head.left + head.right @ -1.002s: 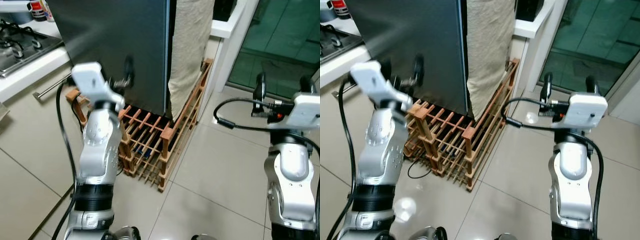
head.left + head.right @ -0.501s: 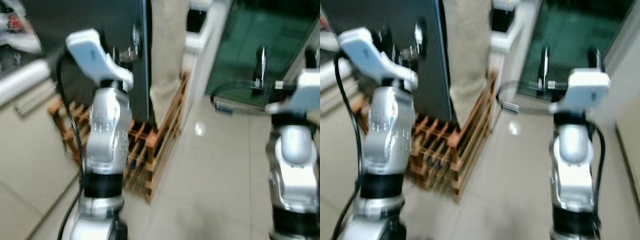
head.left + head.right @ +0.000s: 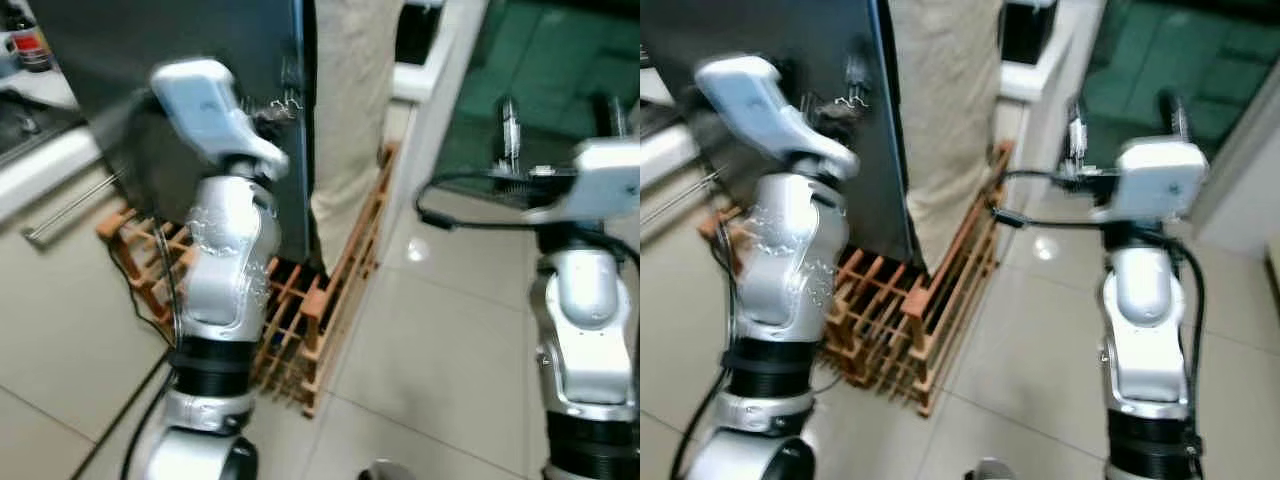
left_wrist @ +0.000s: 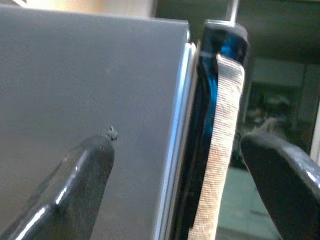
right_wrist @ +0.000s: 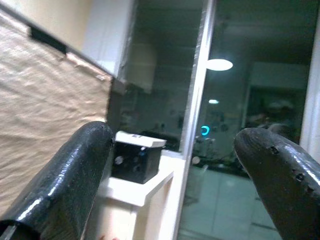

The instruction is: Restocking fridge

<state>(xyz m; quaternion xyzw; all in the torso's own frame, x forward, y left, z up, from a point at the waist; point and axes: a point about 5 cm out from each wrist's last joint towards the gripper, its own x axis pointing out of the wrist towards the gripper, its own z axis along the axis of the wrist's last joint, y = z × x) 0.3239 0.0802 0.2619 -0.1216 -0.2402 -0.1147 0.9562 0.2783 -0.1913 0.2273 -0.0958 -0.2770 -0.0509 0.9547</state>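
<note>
The step in hand looks like getting the fridge door open, so the left gripper [image 4: 175, 165] should close in on the door's free edge and take hold there, not on the flat panel. Its two fingers stand wide apart in the left wrist view, one against the grey door face, the other out past the hanging cloth, with the door edge between them. Best to ease forward squarely until the edge sits deep between the fingers, keeping the cloth out of the bite if possible, since fabric could let the grip slip.

The right gripper [image 5: 175, 170] is raised on the robot's right, fingers also spread, pointing toward a white ledge [image 5: 145, 192] with a small black box [image 5: 136, 159] and dark glass beyond; it holds nothing.

The fridge [image 3: 200, 60] stands just ahead to the left: a tall, dark grey, matte door with a thin bright strip along its edge [image 4: 176, 130]. A beige cloth [image 3: 350, 110] hangs beside that edge. A wooden rack [image 3: 330, 300] sits on the tiled floor at its foot
</note>
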